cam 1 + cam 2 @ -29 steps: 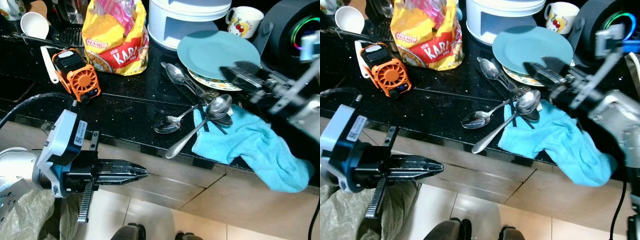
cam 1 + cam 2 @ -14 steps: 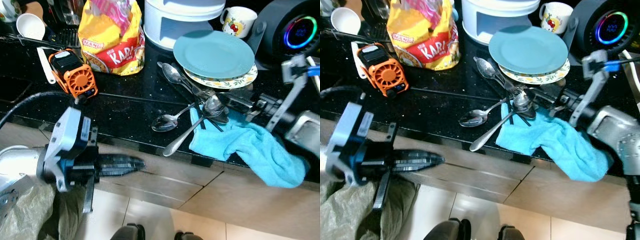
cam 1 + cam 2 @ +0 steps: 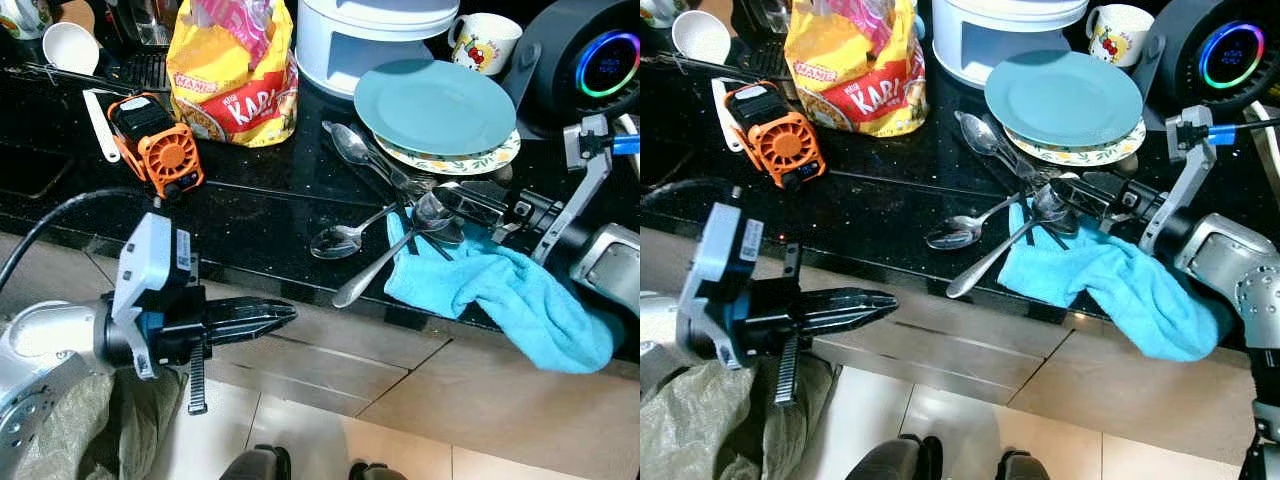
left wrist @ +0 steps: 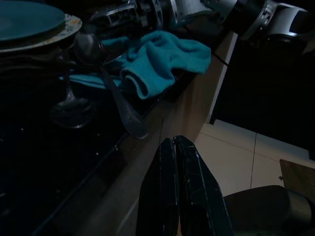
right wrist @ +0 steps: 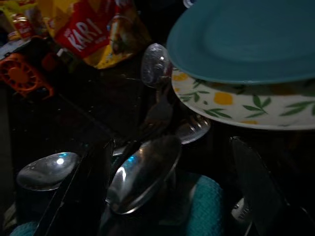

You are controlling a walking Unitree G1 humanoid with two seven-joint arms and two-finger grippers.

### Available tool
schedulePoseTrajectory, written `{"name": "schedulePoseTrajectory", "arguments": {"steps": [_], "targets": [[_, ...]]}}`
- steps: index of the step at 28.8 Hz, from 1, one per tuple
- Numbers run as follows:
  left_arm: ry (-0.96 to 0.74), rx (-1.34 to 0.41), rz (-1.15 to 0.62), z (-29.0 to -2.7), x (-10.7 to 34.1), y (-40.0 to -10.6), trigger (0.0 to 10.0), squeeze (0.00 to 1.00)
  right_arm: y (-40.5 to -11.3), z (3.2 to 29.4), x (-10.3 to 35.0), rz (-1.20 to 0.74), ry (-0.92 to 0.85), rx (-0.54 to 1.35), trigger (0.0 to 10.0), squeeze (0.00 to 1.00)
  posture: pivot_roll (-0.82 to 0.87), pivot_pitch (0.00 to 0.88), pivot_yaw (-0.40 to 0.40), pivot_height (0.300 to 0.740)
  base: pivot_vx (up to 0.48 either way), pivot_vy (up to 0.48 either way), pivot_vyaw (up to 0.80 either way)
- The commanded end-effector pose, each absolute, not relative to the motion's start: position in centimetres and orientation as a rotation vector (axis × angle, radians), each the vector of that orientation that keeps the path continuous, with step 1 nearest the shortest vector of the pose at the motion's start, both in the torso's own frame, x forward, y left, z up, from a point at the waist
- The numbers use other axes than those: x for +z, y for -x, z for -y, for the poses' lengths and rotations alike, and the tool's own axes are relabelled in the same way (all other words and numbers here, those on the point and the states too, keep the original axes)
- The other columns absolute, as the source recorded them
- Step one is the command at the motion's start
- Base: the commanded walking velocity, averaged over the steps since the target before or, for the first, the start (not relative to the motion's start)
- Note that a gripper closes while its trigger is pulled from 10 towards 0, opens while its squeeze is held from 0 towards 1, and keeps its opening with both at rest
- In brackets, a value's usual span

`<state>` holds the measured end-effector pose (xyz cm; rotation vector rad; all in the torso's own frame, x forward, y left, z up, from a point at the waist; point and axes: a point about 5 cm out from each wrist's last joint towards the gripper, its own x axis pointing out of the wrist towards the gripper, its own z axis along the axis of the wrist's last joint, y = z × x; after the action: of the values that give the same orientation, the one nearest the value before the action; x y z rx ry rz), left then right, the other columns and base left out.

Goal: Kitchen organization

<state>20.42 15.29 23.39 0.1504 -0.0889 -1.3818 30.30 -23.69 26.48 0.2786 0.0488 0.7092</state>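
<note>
Spoons are heaped at centre right of the frame on the black tabletop, their bowls partly on a blue cloth that is draped over the tabletop edge; one long spoon is laid slanting, its handle reaching the edge, and a smaller spoon is seen just left of it. The right tool is held low over the heap from the right, its black fingers spread apart on either side of a spoon bowl; whether the bowl is touched cannot be told. A blue plate is stacked on a flowered plate in the upper right, just beyond the heap. The left tool is held at lower left, in front of the tabletop edge, its fingers pressed together on nothing. A yellow bag and an orange fan are placed at upper left.
</note>
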Motion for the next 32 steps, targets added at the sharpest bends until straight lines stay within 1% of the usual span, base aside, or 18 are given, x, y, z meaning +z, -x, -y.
{"name": "schedulePoseTrajectory", "arguments": {"steps": [1,2,4,5,11,18,20,21,25,32], "targets": [[-0.136,-1.397,0.099,-14.8,23.0,-20.1,10.0,0.0,-30.1,23.7,27.0,-0.033,-0.262,0.733,9.4,0.0,0.07,0.181,-0.031,0.74,0.0,0.0,0.0],[-0.133,-1.398,0.098,-14.7,23.0,-20.1,10.0,0.0,-30.0,23.6,27.2,-0.021,-0.256,0.744,9.7,0.0,0.08,0.178,-0.03,0.74,0.0,0.0,0.0],[-0.132,-1.399,0.097,-14.7,22.9,-20.1,10.0,0.0,-30.0,23.5,27.3,-0.014,-0.252,0.751,9.7,0.0,0.08,0.178,-0.03,0.74,0.0,0.0,0.0],[-0.13,-1.399,0.096,-14.6,22.9,-20.1,10.0,0.0,-30.2,23.5,27.5,0.0,-0.257,0.745,10.0,0.0,0.08,0.175,-0.028,0.74,0.0,0.0,0.0],[-0.126,-1.403,0.093,-14.4,22.7,-20.2,10.0,0.0,-30.5,23.2,29.1,0.063,-0.246,0.753,10.0,0.0,0.08,0.171,-0.028,0.74,0.0,0.0,0.0],[-0.121,-1.411,0.094,-13.9,22.3,-20.1,10.0,0.0,-30.0,22.7,30.2,-0.042,-0.125,0.768,10.0,0.0,0.08,0.162,-0.037,0.74,0.0,0.0,0.0],[-0.121,-1.411,0.094,-13.9,22.3,-20.1,10.0,0.0,-30.0,22.7,30.2,-0.042,-0.125,0.768,10.0,0.0,0.08,0.162,-0.037,0.74,0.0,0.0,0.0],[-0.119,-1.413,0.094,-13.9,22.2,-20.1,10.0,0.0,-29.9,22.7,30.0,-0.111,-0.113,0.75,10.0,0.0,0.08,0.166,-0.039,0.74,0.0,0.0,0.0],[-0.118,-1.413,0.094,-13.8,22.2,-20.0,10.0,0.0,-30.0,23.1,29.3,-0.185,-0.095,0.691,10.0,0.0,0.07,0.169,-0.038,0.74,0.0,0.0,0.0],[-0.117,-1.417,0.096,-13.6,22.1,-20.0,10.0,0.0,-30.3,23.1,27.9,-0.261,-0.112,0.654,10.0,0.0,0.07,0.173,-0.039,0.74,0.0,0.0,0.0]]}}
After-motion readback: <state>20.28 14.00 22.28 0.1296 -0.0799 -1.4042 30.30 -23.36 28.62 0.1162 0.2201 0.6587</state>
